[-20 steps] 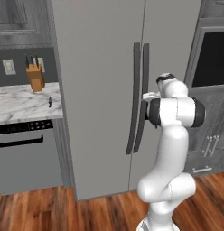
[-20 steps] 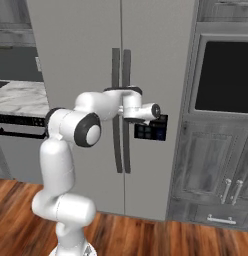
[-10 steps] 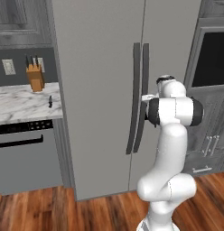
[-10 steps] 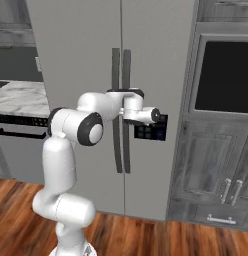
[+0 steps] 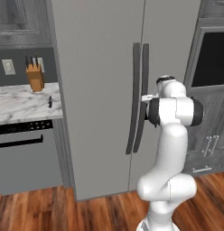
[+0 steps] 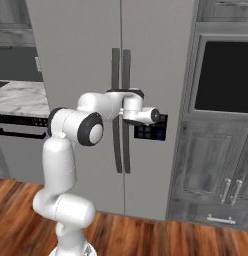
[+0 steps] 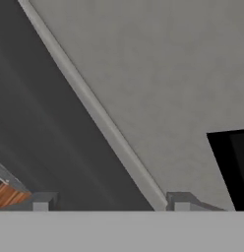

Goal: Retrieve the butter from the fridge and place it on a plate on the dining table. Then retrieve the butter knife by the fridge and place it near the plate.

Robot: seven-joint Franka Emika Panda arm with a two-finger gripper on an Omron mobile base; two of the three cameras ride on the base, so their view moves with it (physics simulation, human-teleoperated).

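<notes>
The fridge (image 5: 100,67) stands shut, its two long dark curved handles (image 6: 121,115) side by side at the door seam. My gripper (image 6: 150,131) hovers at the right handle, close to the right door. In the hand view the fingertips (image 7: 43,202) stand wide apart, open with a dark handle band between them, facing the grey door (image 7: 158,83). A small dark butter knife (image 5: 49,101) lies on the marble counter left of the fridge. The butter is hidden behind the doors. The plate and dining table are out of view.
A tan knife block (image 5: 36,76) stands at the back of the counter (image 5: 19,106), above a grey dishwasher (image 5: 28,153). Right of the fridge is a built-in oven with a black window (image 6: 226,77) over grey cabinet doors (image 6: 216,165). The floor is wood.
The hand has shifted only very slightly at the right handle. The fridge doors stay shut and the gripper stays open.
</notes>
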